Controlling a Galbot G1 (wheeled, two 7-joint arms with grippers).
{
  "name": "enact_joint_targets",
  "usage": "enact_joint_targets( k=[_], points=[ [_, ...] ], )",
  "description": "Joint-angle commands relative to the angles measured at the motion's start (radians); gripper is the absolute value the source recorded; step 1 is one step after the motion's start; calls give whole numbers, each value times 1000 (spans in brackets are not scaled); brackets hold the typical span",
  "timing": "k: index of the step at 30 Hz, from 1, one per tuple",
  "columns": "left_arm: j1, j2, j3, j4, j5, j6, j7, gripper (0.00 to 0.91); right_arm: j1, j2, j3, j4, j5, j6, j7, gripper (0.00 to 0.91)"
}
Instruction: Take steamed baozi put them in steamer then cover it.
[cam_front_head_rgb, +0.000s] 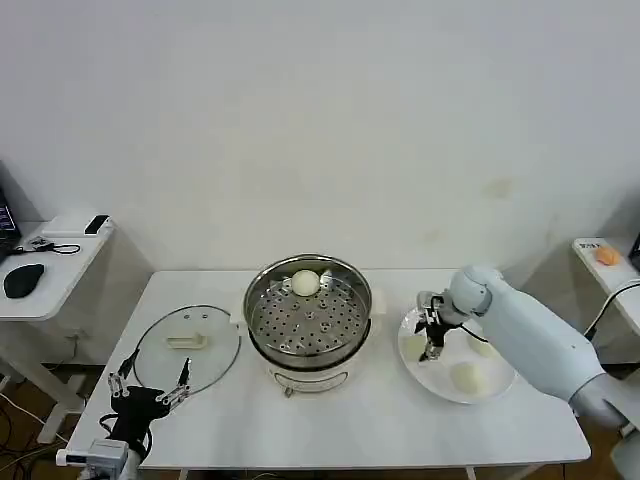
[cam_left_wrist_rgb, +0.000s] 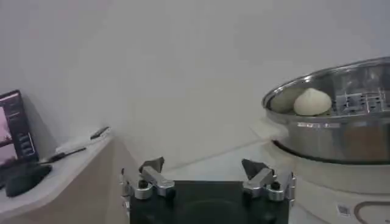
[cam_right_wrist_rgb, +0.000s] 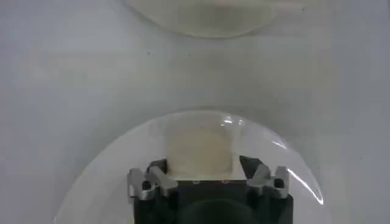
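Observation:
The steamer (cam_front_head_rgb: 310, 312) stands uncovered at the table's middle with one baozi (cam_front_head_rgb: 305, 283) on its perforated tray. The left wrist view shows that steamer (cam_left_wrist_rgb: 341, 131) and baozi (cam_left_wrist_rgb: 312, 102) from the side. Three more baozi lie on a white plate (cam_front_head_rgb: 440, 388) to the right: one at the plate's left (cam_front_head_rgb: 413, 347), one in front (cam_front_head_rgb: 466, 375) and one at the back (cam_front_head_rgb: 484, 346). My right gripper (cam_front_head_rgb: 432, 338) points down over the left one. In the right wrist view its open fingers straddle that baozi (cam_right_wrist_rgb: 200, 149) on the plate (cam_right_wrist_rgb: 286, 152). My left gripper (cam_front_head_rgb: 150, 386) rests open by the table's front left corner.
A glass lid (cam_front_head_rgb: 187, 345) with a cream handle lies flat on the table left of the steamer, just beyond my left gripper (cam_left_wrist_rgb: 207, 176). A side desk (cam_front_head_rgb: 45, 262) with a mouse stands at the far left. An orange object (cam_front_head_rgb: 606, 255) sits on a shelf at the far right.

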Motion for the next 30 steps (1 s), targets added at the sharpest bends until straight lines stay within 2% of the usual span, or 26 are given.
enact_joint_targets(
  k=[1, 12, 19, 24, 30],
  points=[
    [-1, 0, 0, 2, 1, 0, 0, 907, 1, 0, 2, -1, 2, 0, 1, 685],
    [-14, -5, 11, 20, 3, 0, 2, 907, 81, -86, -34, 103, 52, -27, -17, 685],
    [-31, 4, 17, 26, 0, 0, 5, 907, 279, -151, -166, 208, 171, -70, -39, 685],
    [-43, 6, 18, 29, -3, 0, 5, 907, 484, -132, -285, 234, 255, -91, -47, 685],
    [-46, 8, 17, 28, -4, -1, 4, 907, 657, -52, -399, 222, 356, -122, -52, 685]
  ],
)
